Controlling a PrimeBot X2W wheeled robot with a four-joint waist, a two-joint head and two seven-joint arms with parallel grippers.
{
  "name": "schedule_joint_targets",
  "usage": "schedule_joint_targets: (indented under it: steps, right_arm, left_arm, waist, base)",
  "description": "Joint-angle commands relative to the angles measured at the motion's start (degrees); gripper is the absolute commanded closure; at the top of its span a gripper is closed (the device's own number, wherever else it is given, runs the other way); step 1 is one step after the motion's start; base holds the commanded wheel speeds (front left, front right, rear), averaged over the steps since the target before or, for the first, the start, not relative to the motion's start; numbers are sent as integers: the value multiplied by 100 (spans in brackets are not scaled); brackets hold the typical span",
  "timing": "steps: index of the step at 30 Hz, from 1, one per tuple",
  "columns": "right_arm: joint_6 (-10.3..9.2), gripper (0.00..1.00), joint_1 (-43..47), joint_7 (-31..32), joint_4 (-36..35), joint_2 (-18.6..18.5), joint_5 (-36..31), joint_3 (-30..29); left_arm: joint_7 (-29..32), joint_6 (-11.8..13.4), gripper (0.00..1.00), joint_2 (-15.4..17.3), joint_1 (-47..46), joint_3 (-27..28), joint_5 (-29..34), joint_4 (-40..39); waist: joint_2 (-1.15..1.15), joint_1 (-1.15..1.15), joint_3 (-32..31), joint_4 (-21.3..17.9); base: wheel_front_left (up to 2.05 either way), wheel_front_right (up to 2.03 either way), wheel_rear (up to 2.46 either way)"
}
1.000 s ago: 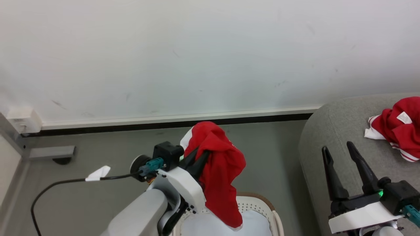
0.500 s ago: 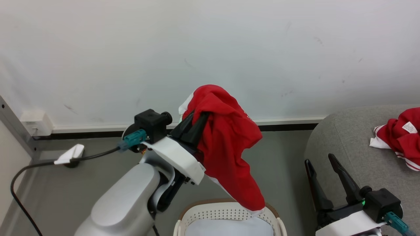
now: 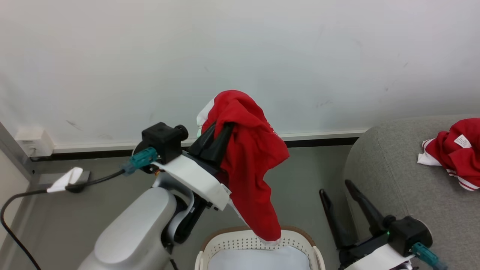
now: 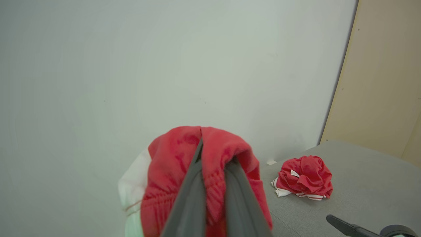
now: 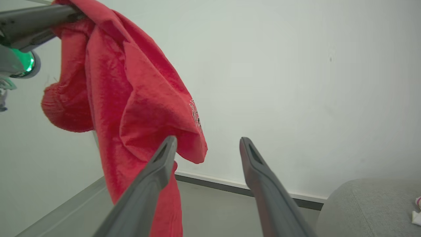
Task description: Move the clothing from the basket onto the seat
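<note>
Left gripper [image 3: 217, 137] is clamped on the red garment [image 3: 251, 168] and has carried it higher over the last second. The hem used to hang down over the white liner cloth [image 3: 258, 260]; now it only overlaps the far rim of the laundry basket [image 3: 232, 243], and whether it touches I cannot tell. The head camera has shifted too. Right gripper [image 3: 335, 187] is spread wide and empty, just beside the grey sofa [image 3: 393, 168]. Another red garment [image 3: 455, 153] lies on the sofa already. Looks like extraction is done; the handover to the right gripper is next.
</note>
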Motion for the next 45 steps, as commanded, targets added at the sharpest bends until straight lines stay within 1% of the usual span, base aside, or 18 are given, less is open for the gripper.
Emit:
schedule_joint_targets:
  steps: [1, 5, 6, 8, 14, 16, 19, 25, 31, 37, 38, 39, 40, 41, 45]
  right_arm:
    - [-2, 0, -67, 4, 45, -29, 57, 83]
    - [-2, 0, -172, 5, 126, -42, 122, 481]
    - [-2, 0, -231, 5, 186, -42, 150, 670]
    - [-2, 0, -264, 4, 212, -34, 169, 765]
    - [-2, 0, -463, 4, 420, 16, 285, 1459]
    - [-2, 0, -540, 5, 582, 53, 332, 1572]
    - [-2, 0, -698, 5, 1043, 159, 429, 1725]
    - [-2, 0, -1113, 5, 1703, 332, 578, 1945]
    - [-2, 0, -1387, 5, 2167, 415, 731, 1930]
    - [-2, 0, -1489, 5, 2488, 437, 760, 1825]
    - [-2, 4, -1492, 5, 2497, 439, 768, 1818]
    - [-2, 55, -1490, 5, 2498, 440, 776, 1812]
    - [-2, 85, -1484, 5, 2468, 439, 802, 1810]
    - [-2, 100, -1472, 5, 2428, 441, 825, 1806]
    - [-2, 100, -1413, 5, 2323, 438, 897, 1764]
  left_arm:
    - [-23, 25, 100, -3, 70, -16, -6, -33]
    - [-22, 32, 100, -48, 113, -70, -12, -47]
    - [-17, 24, 100, -73, 121, -109, -10, -45]
    - [-11, 18, 100, -87, 128, -131, -10, -42]
    - [9, -7, 100, -193, 161, -264, 6, -15]
    - [22, -10, 100, -234, 160, -316, 11, -19]
    - [44, -40, 100, -294, 164, -398, 15, -47]
    - [79, -100, 100, -409, 189, -595, 58, -80]
    - [145, -146, 100, -546, 251, -798, 76, -142]
    - [186, -156, 100, -586, 286, -891, 24, -207]
    - [192, -155, 100, -582, 293, -899, 17, -217]
    - [200, -151, 100, -578, 298, -907, 9, -229]
    - [198, -145, 100, -575, 302, -912, -1, -240]
    - [198, -138, 100, -569, 304, -916, -10, -250]
    - [202, -107, 100, -537, 343, -910, -40, -248]
  waist:
    - [0, 0, -2, 2]
    - [0, 0, -17, 15]
    - [0, 0, -28, 34]
    - [0, 0, -36, 46]
    - [0, 0, -77, 157]
    - [0, 0, -86, 213]
    - [0, 0, -108, 304]
    - [0, 0, -164, 548]
    - [0, 0, -223, 807]
    - [0, 0, -269, 1004]
    - [0, 0, -277, 1027]
    - [0, 0, -284, 1045]
    - [0, 0, -289, 1060]
    - [0, 0, -291, 1074]
    - [0, 0, -296, 1095]
  base:
    - [0, 0, 0]
    - [0, 0, 0]
    - [0, 0, 0]
    - [0, 0, 0]
    - [0, 0, 0]
    - [0, 0, 0]
    - [0, 0, 0]
    - [0, 0, 0]
    - [0, 0, 0]
    - [0, 0, 0]
    - [0, 0, 0]
    - [0, 0, 0]
    - [0, 0, 0]
    - [0, 0, 0]
    - [0, 0, 0]
